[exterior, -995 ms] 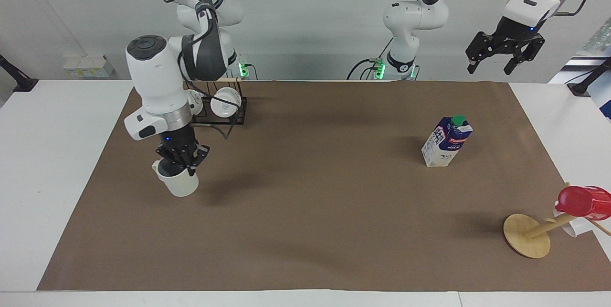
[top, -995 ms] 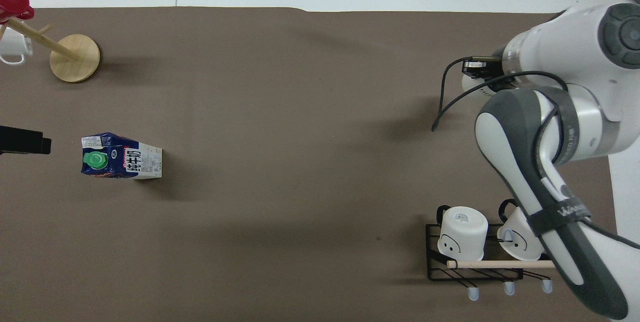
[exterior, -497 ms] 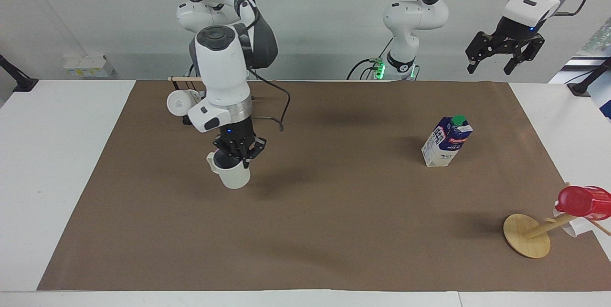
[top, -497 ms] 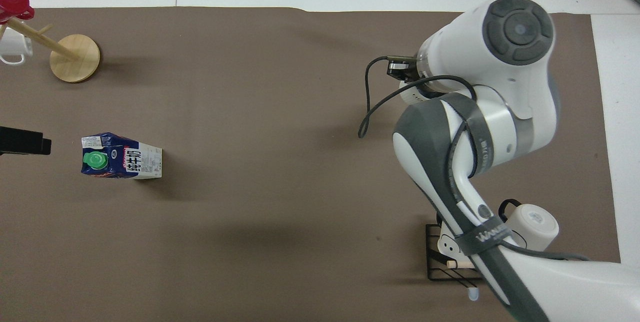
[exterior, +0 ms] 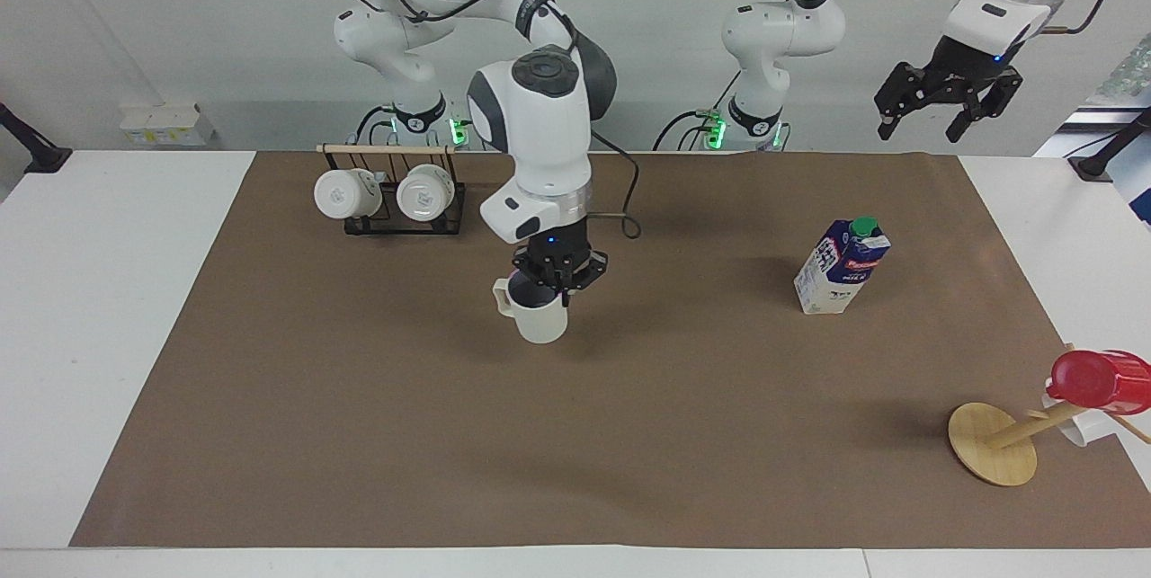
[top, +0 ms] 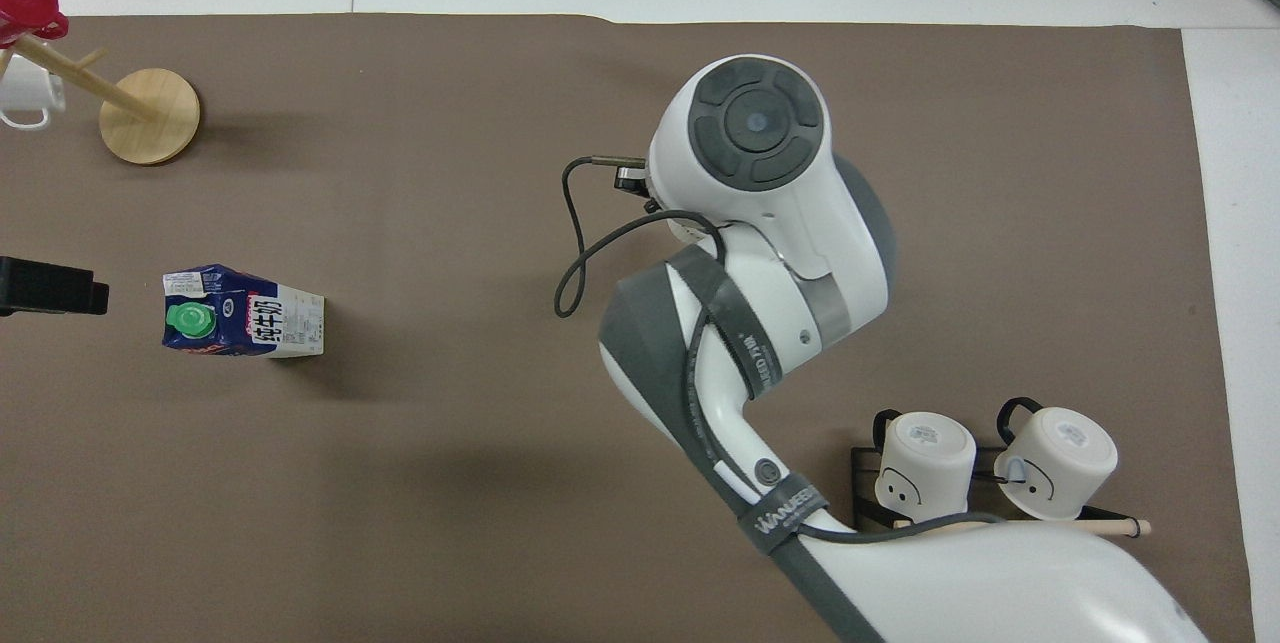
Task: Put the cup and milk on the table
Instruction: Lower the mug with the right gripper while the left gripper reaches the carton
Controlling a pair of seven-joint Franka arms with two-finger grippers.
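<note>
Carrying the cup (exterior: 538,319) upright, right end effector (exterior: 556,281) clamped on its rim, over mid-counter (exterior: 108,290). Milk (exterior: 843,265) stands toward the left arm's end; left end effector (exterior: 944,102), fingers spread, waits above there.

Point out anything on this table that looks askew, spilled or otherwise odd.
Nothing is spilled or damaged. The wooden cup stand at the left arm's end of the table is upright, with the red cup hanging out past the base. The milk stands upright.

matt brown paper sheet (exterior: 575,434), glossy red cup (exterior: 1099,378)
</note>
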